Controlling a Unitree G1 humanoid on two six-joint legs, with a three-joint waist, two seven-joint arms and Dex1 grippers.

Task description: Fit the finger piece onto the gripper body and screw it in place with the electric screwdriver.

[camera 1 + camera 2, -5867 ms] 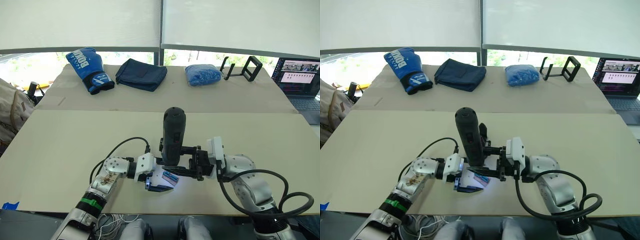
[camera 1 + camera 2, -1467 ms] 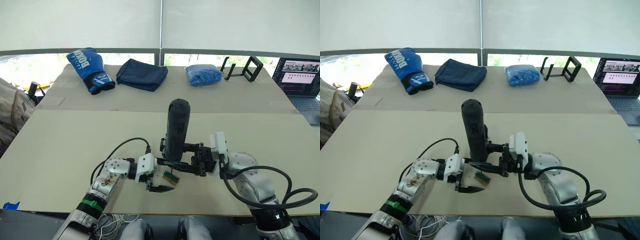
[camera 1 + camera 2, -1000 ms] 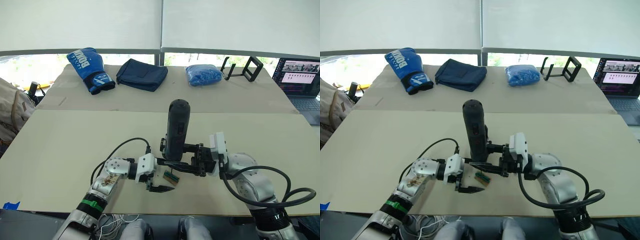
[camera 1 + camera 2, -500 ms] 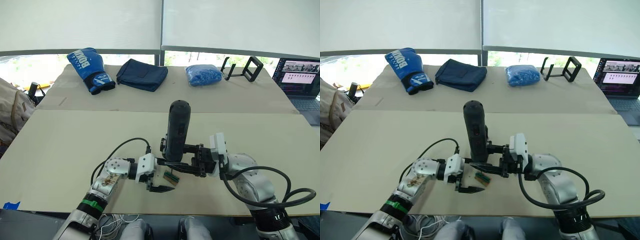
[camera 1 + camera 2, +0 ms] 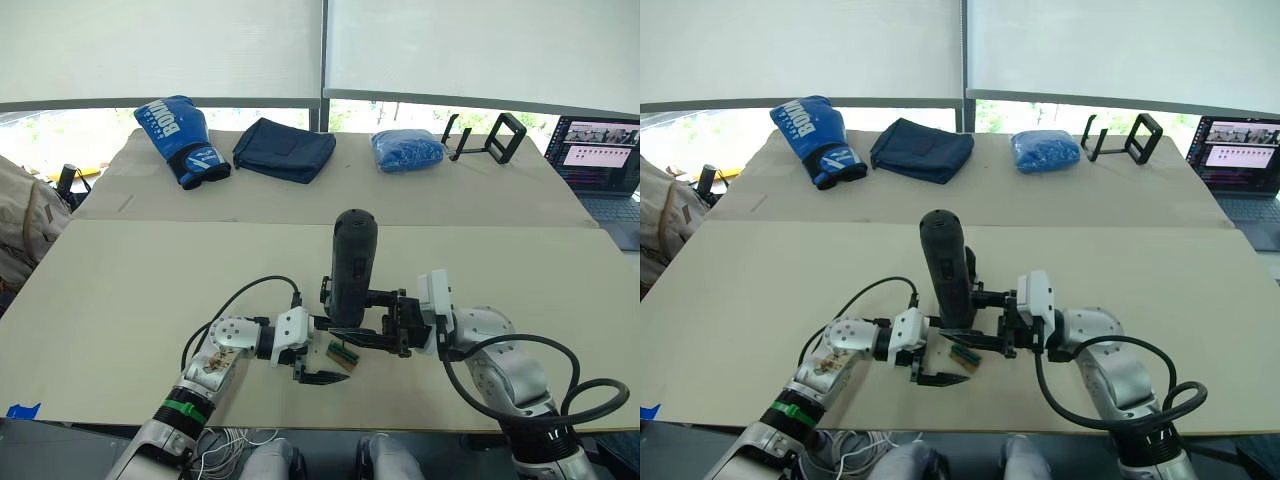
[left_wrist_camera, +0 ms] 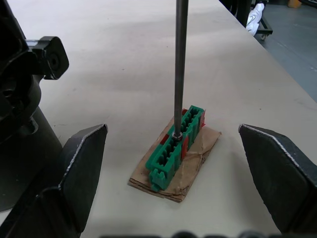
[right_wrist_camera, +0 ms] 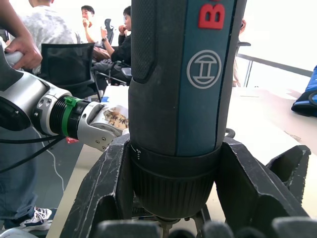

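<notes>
So the right gripper (image 7: 171,198) has its fingers clamped around the collar of the electric screwdriver (image 5: 352,265), a black and teal Bosch, holding it upright with the butt end up. The thin metal bit (image 6: 180,64) comes straight down and its tip sits in the top of a small green slotted block (image 6: 176,146), which lies on a scrap of brown cardboard (image 6: 190,163) on the beige table (image 5: 150,290).

The left gripper (image 5: 322,363) sits just left of that block with both black fingers (image 6: 81,163) spread wide, one on each side of the block and not touching it, so it's open and holding nothing.

Just behind the block, the gripper body (image 5: 330,290) is a dark shape mostly hidden by the screwdriver. I can't pick out the finger piece.

Way behind the block, along the far board, left to right: a blue boxing glove (image 5: 180,137), a folded navy cloth (image 5: 284,148), a blue bag (image 5: 406,150) and a black stand (image 5: 484,136). A laptop (image 5: 602,160) sits far off to the right.
</notes>
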